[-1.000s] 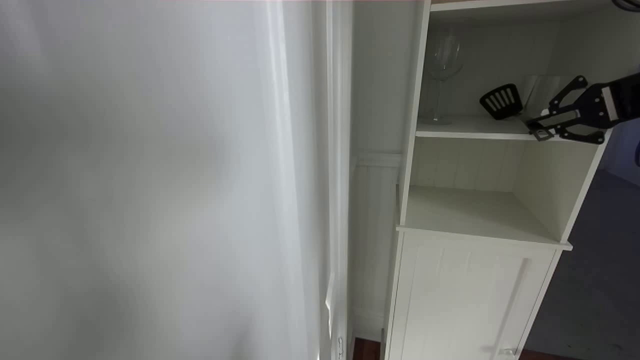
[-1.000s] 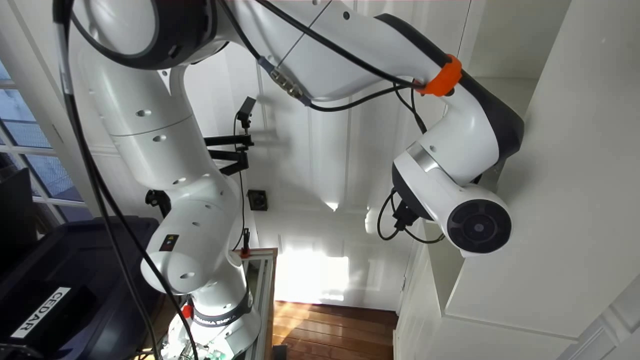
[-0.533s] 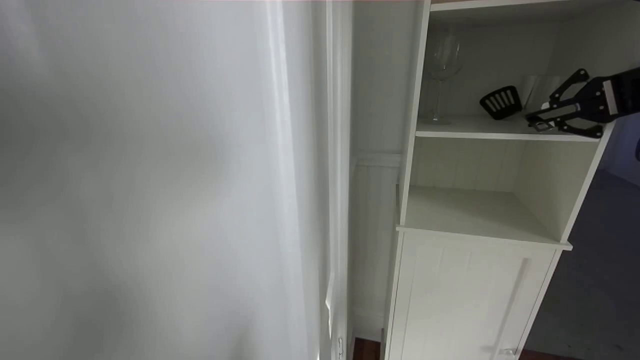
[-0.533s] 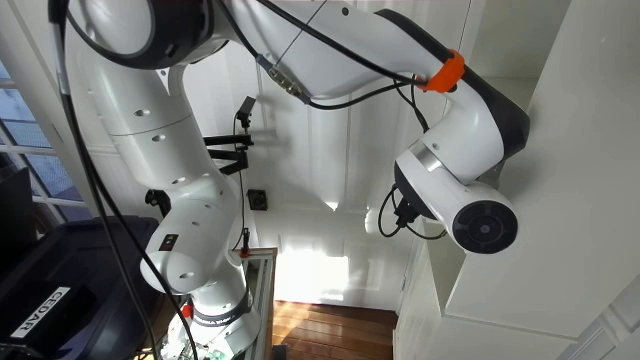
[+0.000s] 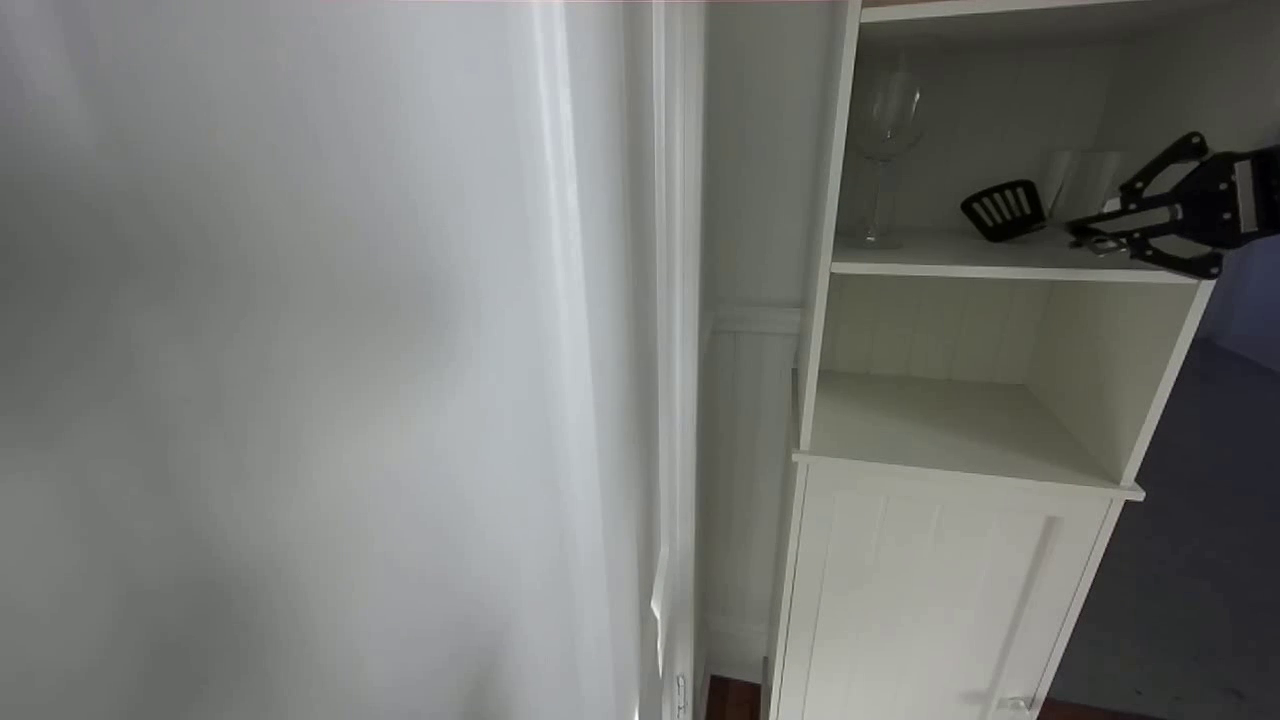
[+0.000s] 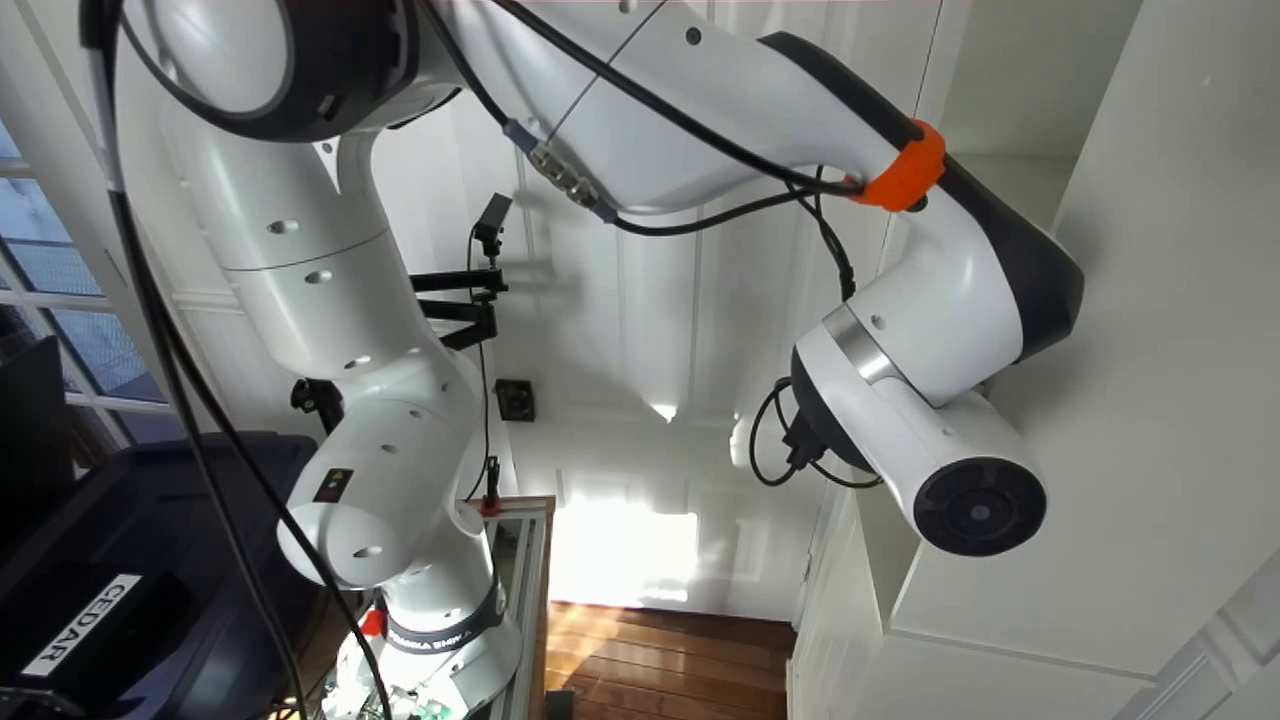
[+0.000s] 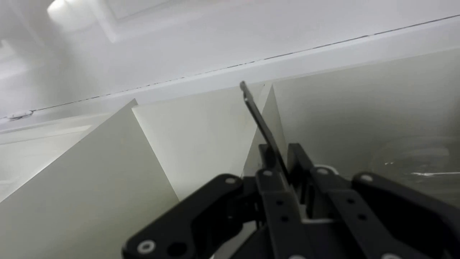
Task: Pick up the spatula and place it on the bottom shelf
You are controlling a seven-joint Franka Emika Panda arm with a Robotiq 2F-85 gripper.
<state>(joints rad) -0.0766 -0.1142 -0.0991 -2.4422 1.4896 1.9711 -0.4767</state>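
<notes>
In an exterior view the spatula's black slotted head [image 5: 1015, 231] is tilted just above or touching the higher shelf board; I cannot tell which. My gripper [image 5: 1092, 240] comes in from the right, its fingers close together. In the wrist view the spatula [image 7: 258, 117] shows as a thin dark strip, edge-on. It runs between the fingertips of the gripper [image 7: 281, 154] and points away up-left. The jaws are nearly together, with the spatula between them. Most of the handle is hidden by the gripper. The bottom shelf [image 5: 950, 415] is the white board above the panelled door, below the gripper.
A wine glass [image 5: 890, 125] stands left of the spatula on the higher shelf board [image 5: 1000, 271]. Other clear glasses [image 5: 1065, 185] stand behind the gripper. A glass also shows at right in the wrist view [image 7: 427, 162]. The arm [image 6: 930, 300] is beside the cabinet's white panel [image 6: 1140, 400].
My gripper has risen a little and shifted slightly right in an exterior view. The spatula's head has dipped and turned slightly. The arm's wrist has moved right and down in an exterior view.
</notes>
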